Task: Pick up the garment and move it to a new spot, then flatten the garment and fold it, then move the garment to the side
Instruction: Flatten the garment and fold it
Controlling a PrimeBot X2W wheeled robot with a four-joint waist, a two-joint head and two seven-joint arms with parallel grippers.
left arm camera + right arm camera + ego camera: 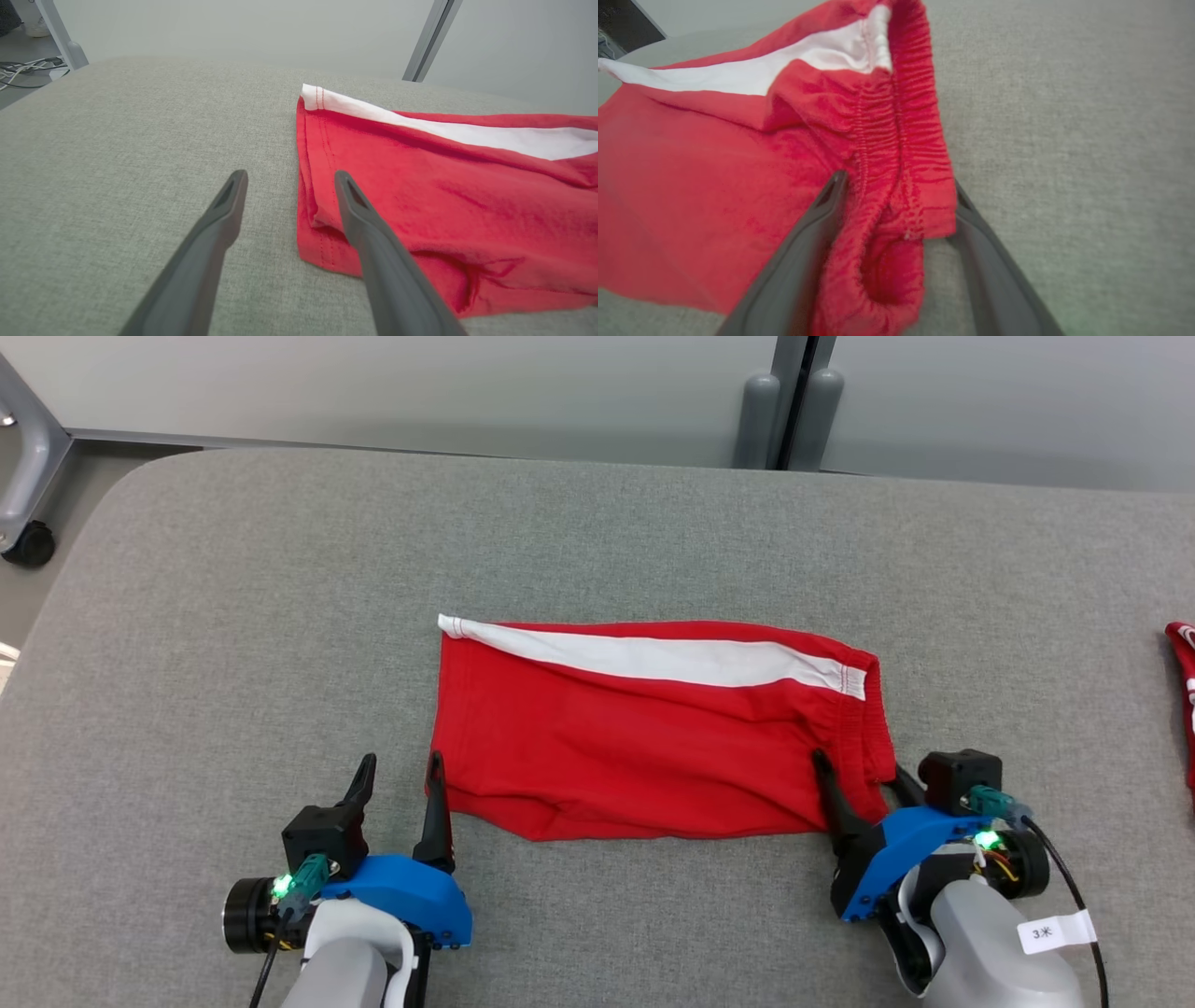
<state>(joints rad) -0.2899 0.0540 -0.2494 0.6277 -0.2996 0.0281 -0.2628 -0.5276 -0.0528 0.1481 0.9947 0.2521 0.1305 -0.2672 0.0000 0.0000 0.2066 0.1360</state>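
The left hand (401, 761) was open, with its two dark fingers (210, 233) spread apart and nothing between them except the grey cover of the bench (280, 616). The finger nearer to the middle lay just at the left edge of the red shorts (644, 747); in the left wrist view it passed over the hem at the near corner.

The right hand (857, 767) was open too. Its fingers stood wide on both sides of the gathered waistband (901, 116), and the near end of the waistband lay loosely bunched between them. The right wrist view was a little blurred, so I could not tell if the fingers really pressed the cloth or only touched it.

The shorts lay in the middle of the bench, spread out rather flat between the two hands, with the leg hem to the left and the waistband to the right. A white stripe (653, 658) ran along the far edge, and some soft wrinkles showed near the front edge.

Far to the right, at the edge of the head view, there was a part of another red cloth (1184, 691), well apart from the shorts. A small white label (1053, 931) hung on the right forearm. Behind the bench stood a pale wall with two grey posts (784, 420), and at the far left a black wheel (33, 546) rested on the floor.
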